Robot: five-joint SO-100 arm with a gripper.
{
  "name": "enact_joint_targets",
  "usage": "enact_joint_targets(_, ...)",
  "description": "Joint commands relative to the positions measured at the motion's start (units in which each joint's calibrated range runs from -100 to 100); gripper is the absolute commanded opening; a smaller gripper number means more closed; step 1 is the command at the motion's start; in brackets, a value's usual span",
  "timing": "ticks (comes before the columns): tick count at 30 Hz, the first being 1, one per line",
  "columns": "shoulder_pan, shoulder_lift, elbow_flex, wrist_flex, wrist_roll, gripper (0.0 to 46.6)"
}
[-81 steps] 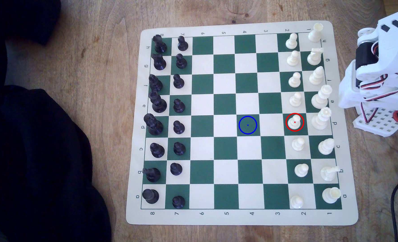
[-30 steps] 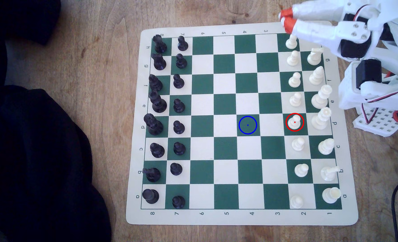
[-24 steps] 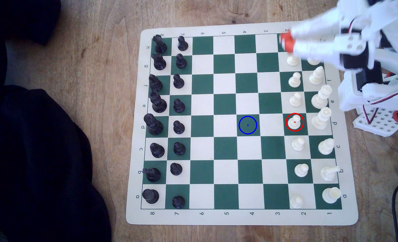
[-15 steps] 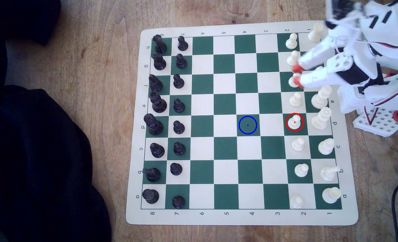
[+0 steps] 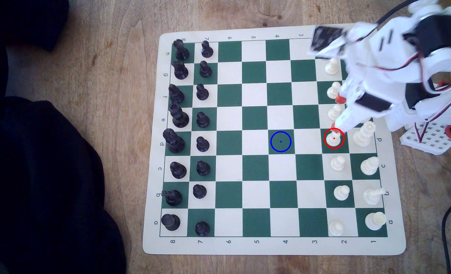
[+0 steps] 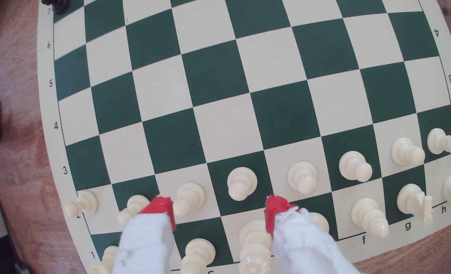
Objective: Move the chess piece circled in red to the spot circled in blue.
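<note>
Where exterior blurs, wrist shows claw (image 6: 217, 210) parted.

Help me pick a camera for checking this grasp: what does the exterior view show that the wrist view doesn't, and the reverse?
Exterior view: the red ring around the chess piece, the blue ring on the spot, the black pieces in their rows and a dark cloth at that view's left. Wrist view: the gripper from behind, jaws open, its red fingertips spread wide over the white pieces. Both: the board, the white pawn row, and the gripper near the chess piece, not yet closed on it.
</note>
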Motion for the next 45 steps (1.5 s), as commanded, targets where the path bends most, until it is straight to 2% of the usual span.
enact_joint_targets(1, 0.19, 5.39, -2.61, -0.72, 0.49, 14.8)
enact_joint_targets(3, -0.59, 7.59, -2.61, -0.88, 0.68, 13.4)
enact_joint_targets(8, -1.92, 9.29, -2.42, -1.95, 0.68, 14.9)
enact_joint_targets(15, -3.88, 9.97, 1.29, -5.06, 0.63, 13.2)
enact_joint_targets(24, -4.97, 9.55, 5.74, -7.68, 0.73, 13.1)
enact_joint_targets(38, -5.13, 14.13, 10.90, -14.40, 1.07, 13.2)
enact_joint_targets(45, -4.03, 17.36, 12.63, -16.94, 2.15, 13.0)
